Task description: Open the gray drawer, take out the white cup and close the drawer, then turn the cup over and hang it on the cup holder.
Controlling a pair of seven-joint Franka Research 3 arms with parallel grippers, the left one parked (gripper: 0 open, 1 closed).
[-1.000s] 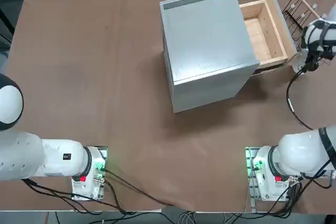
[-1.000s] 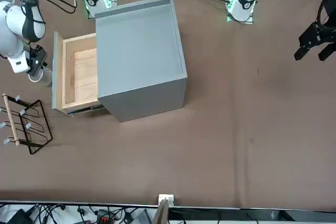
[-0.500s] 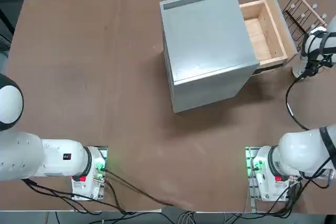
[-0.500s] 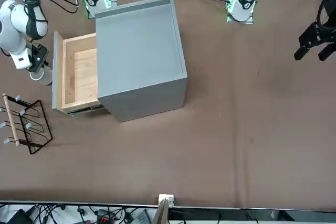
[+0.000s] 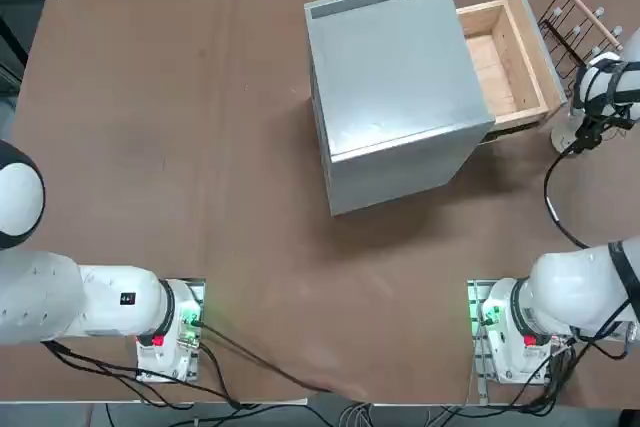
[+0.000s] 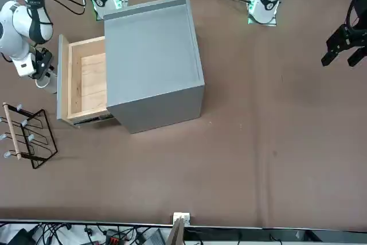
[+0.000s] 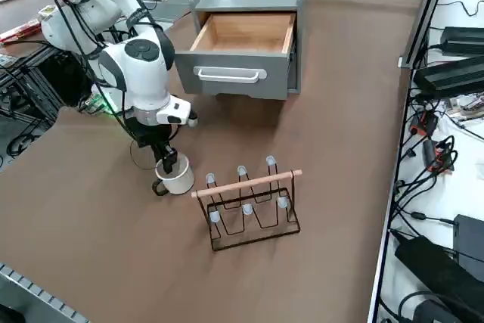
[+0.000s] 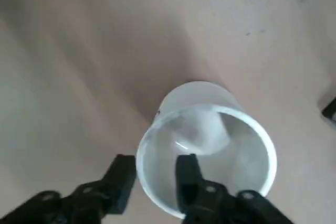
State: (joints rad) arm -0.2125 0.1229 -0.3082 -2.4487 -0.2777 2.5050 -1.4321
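Since a second ago, arm shifted slightly toward robot's side; cup [image 7: 177,181] now set upright on worktop [image 7: 91,232], mouth up, axis vertical, handle pointing away from holder [image 7: 253,206]. Gripper [image 8: 152,179] straddles its rim, one finger inside, one outside; whether it grips, cannot tell. Drawer [image 7: 243,52] beyond is open, empty: closing likely next.

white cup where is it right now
In the right side view the white cup stands upright on the table, just left of the cup holder. The right gripper has one jaw inside its rim and one outside.
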